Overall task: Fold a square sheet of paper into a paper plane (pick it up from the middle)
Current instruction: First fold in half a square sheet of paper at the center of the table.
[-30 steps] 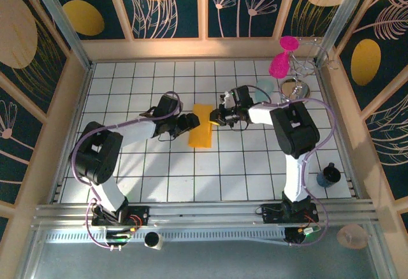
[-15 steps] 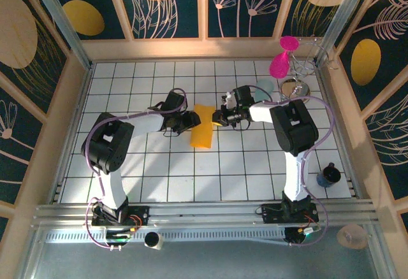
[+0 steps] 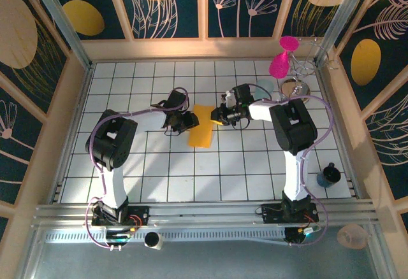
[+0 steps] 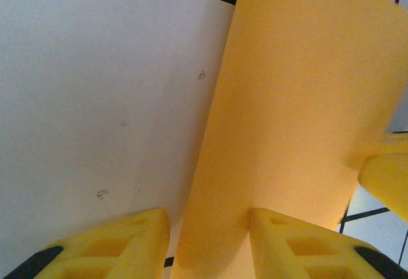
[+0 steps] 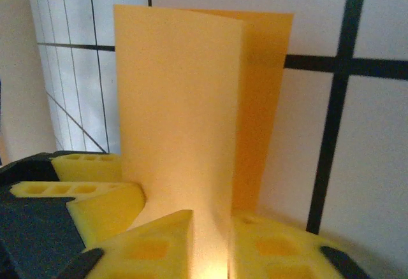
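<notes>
Mid-table, the square sheet of paper [image 3: 203, 127] lies folded into a long strip. The right gripper [image 3: 219, 116] is opening at its right edge. The left gripper [image 3: 190, 122] sits spread at the left edge, gripping nothing. It's feather-light, floppy stuff that creases easily, so I'd pinch the edges gently.

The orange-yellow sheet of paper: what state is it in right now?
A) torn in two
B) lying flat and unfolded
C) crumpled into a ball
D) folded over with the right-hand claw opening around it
D: in the right wrist view the thin orange-yellow sheet of paper shows two layers meeting at a crease, and the right gripper is opening around its near end.
</notes>
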